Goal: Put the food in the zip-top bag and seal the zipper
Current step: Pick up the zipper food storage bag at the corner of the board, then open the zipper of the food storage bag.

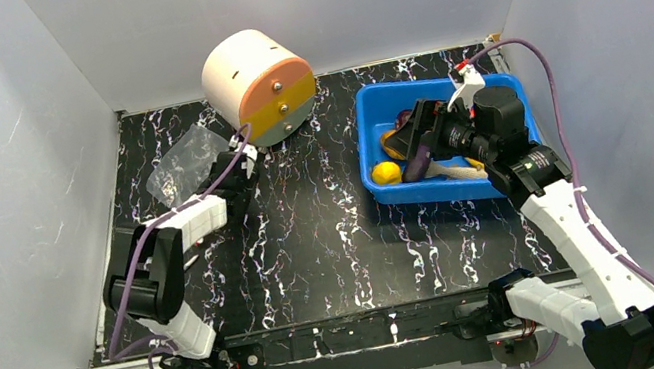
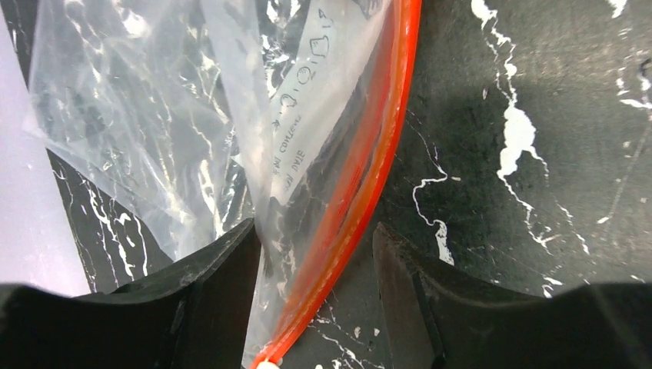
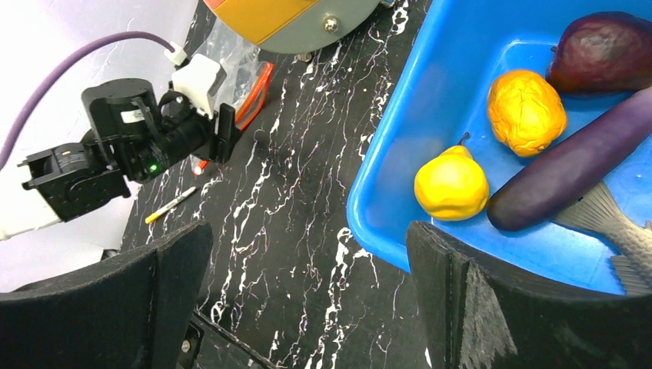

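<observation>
From above, the right arm covers most of the blue bin point(image 1: 368, 106), so only 1 yellow round piece, the purple eggplant and a long pale piece of the food show clearly there. The right wrist view shows more: the yellow piece, an orange lump point(image 3: 527, 111), the purple eggplant point(image 3: 569, 173), a dark red piece point(image 3: 603, 50) cut by the frame, and a fish tail point(image 3: 619, 234), also cut off.

The zip-top bag point(image 1: 186, 158) lies at the table's point(image 1: 332, 234) rear left, beside the cream-and-orange cylinder point(image 1: 260, 85). The left claw point(image 2: 315, 234) stands partly open astride the bag's mouth. The zipper point(image 2: 382, 157) runs between its 2 fingers. The finger at the view's left is against the film, and the other is just clear of the strip. The pale pull tab point(image 2: 267, 364) is cut off at the bottom edge.

The right claw point(image 3: 307, 231) gapes wide, holding nothing, over the bin's corner.
</observation>
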`<action>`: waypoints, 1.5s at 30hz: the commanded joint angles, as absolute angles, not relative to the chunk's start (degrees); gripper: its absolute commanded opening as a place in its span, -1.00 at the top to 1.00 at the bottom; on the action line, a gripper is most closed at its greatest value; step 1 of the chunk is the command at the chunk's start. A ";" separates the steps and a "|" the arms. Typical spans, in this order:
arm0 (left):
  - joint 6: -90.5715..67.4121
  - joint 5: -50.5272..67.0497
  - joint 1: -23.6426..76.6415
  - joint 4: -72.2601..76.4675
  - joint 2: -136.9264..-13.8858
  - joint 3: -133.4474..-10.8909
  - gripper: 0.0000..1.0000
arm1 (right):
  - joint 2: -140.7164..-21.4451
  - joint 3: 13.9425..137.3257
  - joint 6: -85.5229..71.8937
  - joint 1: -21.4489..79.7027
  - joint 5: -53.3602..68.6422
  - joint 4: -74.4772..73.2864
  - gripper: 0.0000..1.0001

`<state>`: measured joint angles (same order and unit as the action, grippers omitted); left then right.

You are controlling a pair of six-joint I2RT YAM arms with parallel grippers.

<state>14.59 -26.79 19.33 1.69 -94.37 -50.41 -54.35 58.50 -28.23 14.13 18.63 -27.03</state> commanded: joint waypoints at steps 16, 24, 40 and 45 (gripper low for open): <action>1.74 -17.11 18.64 -11.41 -81.29 -56.64 1.00 | -55.52 55.01 -38.05 13.93 22.39 -21.60 -0.78; -10.83 3.62 18.64 -16.94 -66.36 -55.13 1.00 | -57.63 53.94 -45.75 17.59 18.92 -17.59 -0.25; -23.48 29.92 18.63 -10.80 -57.09 -48.92 1.00 | -73.35 64.07 -50.36 43.73 5.73 -11.99 -0.10; -23.07 33.00 18.63 -11.38 -56.09 -48.24 1.00 | -78.26 68.00 -49.40 46.54 3.68 -11.59 0.04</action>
<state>-22.15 27.00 18.85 -12.34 -58.59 -48.64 -76.14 63.35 -49.63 44.84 7.16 -15.92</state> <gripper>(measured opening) 0.010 0.534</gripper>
